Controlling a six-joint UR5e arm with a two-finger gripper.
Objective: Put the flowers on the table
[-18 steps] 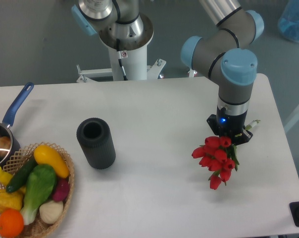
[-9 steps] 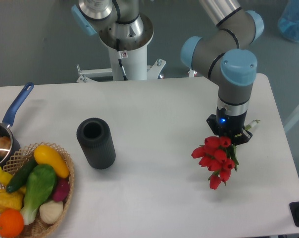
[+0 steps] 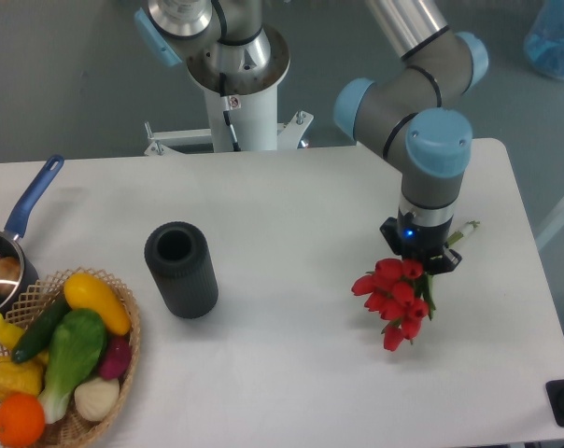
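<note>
The flowers (image 3: 390,299), a small bunch of red tulip buds with green leaves, hang below my gripper (image 3: 418,254) at the right of the white table (image 3: 291,205). The stem ends (image 3: 461,231) stick out past the gripper to the upper right. The gripper points down and is shut on the stems; its fingers are mostly hidden under the wrist. I cannot tell whether the buds touch the tabletop.
A dark ribbed cylindrical vase (image 3: 180,269) stands left of centre. A wicker basket (image 3: 125,313) of vegetables and fruit sits at the front left, with a blue-handled pan (image 3: 28,207) behind it. The robot base (image 3: 237,75) stands behind the table.
The arm has moved slightly left and down with the flowers still in the gripper.
</note>
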